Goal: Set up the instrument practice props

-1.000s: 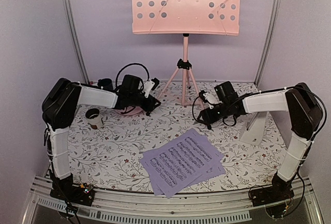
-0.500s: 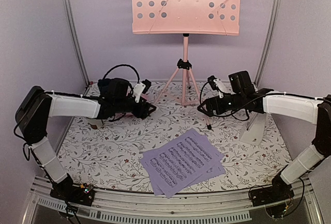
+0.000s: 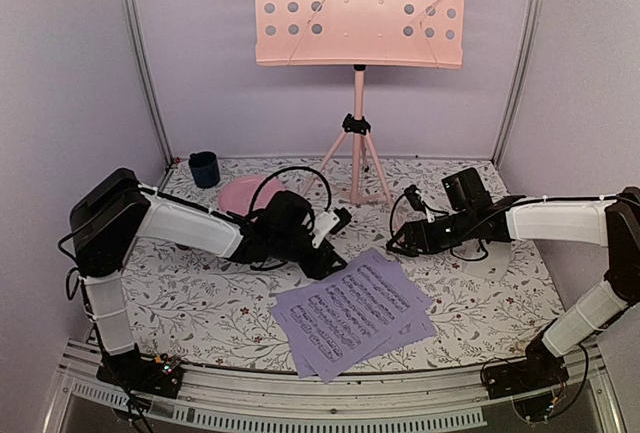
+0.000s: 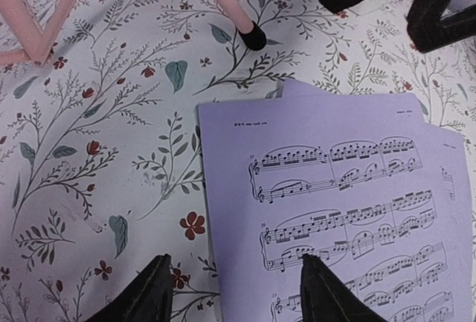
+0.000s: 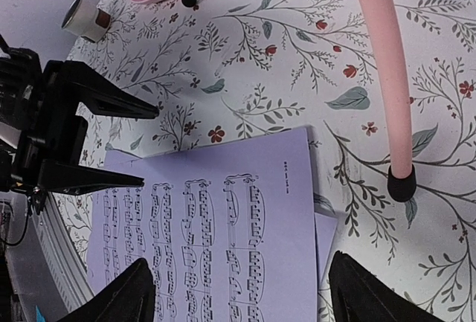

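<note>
The left arm has swung inward and down since the earlier frames. The left gripper (image 4: 234, 274) and right gripper (image 5: 242, 274) now hover at the far edge of the sheet music pages (image 3: 350, 313), fingers spread and holding nothing, with the top page's corners just beneath them. The pages lie flat, not yet lifted. Behind the right fingers the white metronome (image 3: 495, 265) is partly hidden. Farther off, beyond both, the pink music stand (image 3: 358, 13) is upright with its desk bare — placing the pages looks like the main step left.
</note>
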